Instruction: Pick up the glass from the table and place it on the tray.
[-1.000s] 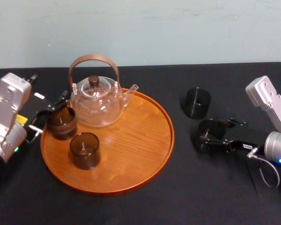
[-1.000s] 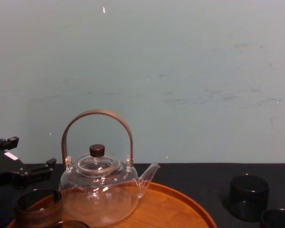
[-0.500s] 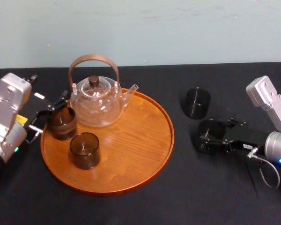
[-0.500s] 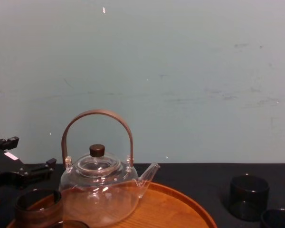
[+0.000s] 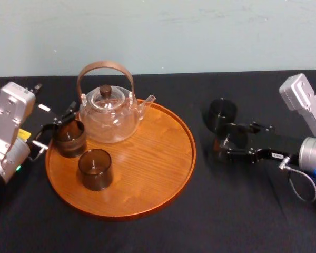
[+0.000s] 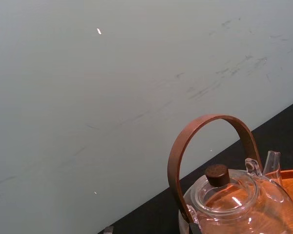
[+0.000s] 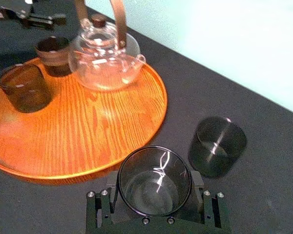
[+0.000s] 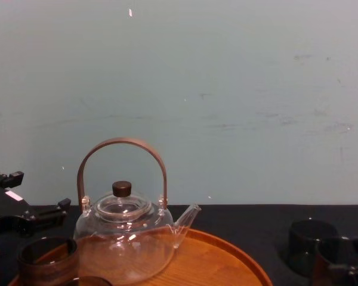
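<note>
The right end effector (image 5: 221, 140), clenched on the small smoky cylindrical glass (image 7: 154, 181), has lifted it off the black desk (image 5: 242, 211) toward the round orange-brown wooden tray (image 5: 147, 174); left end effector (image 5: 53, 129) waits released there

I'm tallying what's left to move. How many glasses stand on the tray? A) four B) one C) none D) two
D: two glasses stand on the tray beside the teapot; the right gripper holds a third glass off the tray, and the left gripper sits at the tray's left edge.
</note>
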{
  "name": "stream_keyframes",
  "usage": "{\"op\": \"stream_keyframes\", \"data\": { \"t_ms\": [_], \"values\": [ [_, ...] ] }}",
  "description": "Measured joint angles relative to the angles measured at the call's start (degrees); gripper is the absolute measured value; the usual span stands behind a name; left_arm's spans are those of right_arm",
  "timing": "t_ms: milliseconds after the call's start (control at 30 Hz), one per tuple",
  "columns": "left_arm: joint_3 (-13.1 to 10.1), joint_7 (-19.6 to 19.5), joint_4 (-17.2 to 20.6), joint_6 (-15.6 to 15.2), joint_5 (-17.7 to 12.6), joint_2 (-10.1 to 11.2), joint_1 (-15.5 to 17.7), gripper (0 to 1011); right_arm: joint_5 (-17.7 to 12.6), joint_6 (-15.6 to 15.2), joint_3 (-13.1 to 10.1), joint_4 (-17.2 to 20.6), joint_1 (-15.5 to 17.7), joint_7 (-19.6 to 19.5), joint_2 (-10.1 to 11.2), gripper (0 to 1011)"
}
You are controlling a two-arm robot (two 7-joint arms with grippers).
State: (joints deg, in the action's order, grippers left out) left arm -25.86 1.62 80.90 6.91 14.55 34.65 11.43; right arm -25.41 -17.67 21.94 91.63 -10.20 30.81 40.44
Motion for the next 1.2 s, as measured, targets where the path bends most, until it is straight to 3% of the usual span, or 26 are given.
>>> {"op": "stream_keyframes", "data": {
  "t_ms": [500,1200],
  "values": [
    [0.00,0.00,0.00,0.00,0.00,0.00,0.00,1001,1.22,2.74,6.07,-1.95,-6.62,4.01,-2.89,898],
    [0.00,0.00,0.00,0.00,0.00,0.00,0.00,1001,3.03,5.45,13.51,-3.54,-11.05,6.46,-7.73,898]
  ]
}}
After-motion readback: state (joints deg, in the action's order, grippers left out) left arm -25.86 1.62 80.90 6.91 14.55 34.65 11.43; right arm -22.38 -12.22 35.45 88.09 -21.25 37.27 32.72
